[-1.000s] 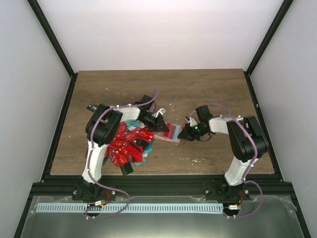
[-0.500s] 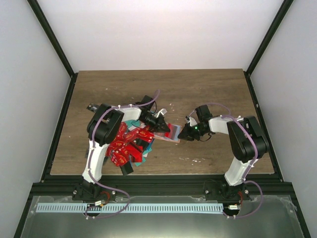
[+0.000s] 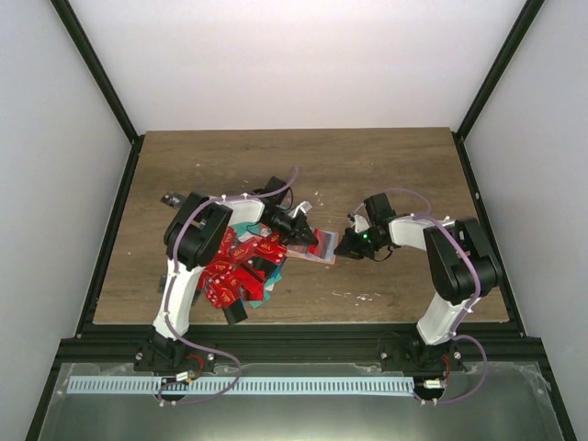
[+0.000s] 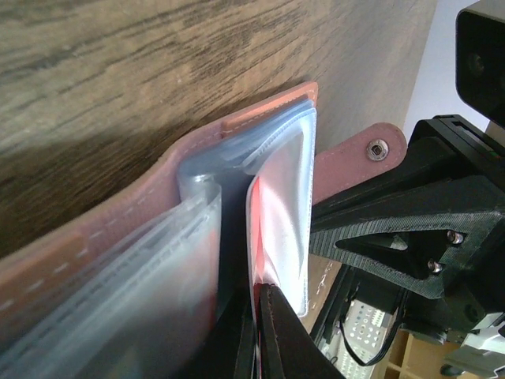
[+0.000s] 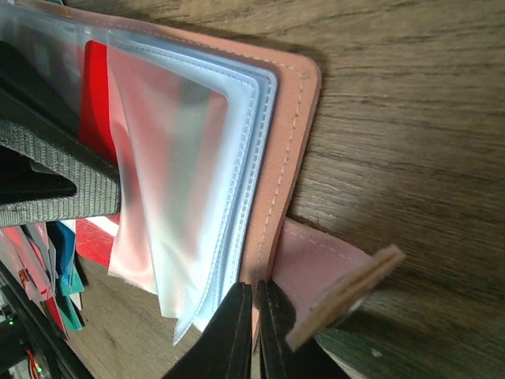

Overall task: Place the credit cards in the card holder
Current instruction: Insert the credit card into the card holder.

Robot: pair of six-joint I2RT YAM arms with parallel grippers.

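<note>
Right hand (image 5: 254,316) pinched shut on the holder (image 5: 288,118) edge, steadying it on the table (image 5: 410,118) beside the card pile (image 3: 234,271), so the left hand (image 4: 260,304), clamped on a red card (image 4: 260,229), can feed a sleeve (image 5: 189,174).

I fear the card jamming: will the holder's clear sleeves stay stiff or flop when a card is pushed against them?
Probably floppy: the clear sleeves bow and fan apart. Likely slippery too, given their glossy sheen. The card holder cover looks soft and stitched, so it may bend rather than brace them.
</note>
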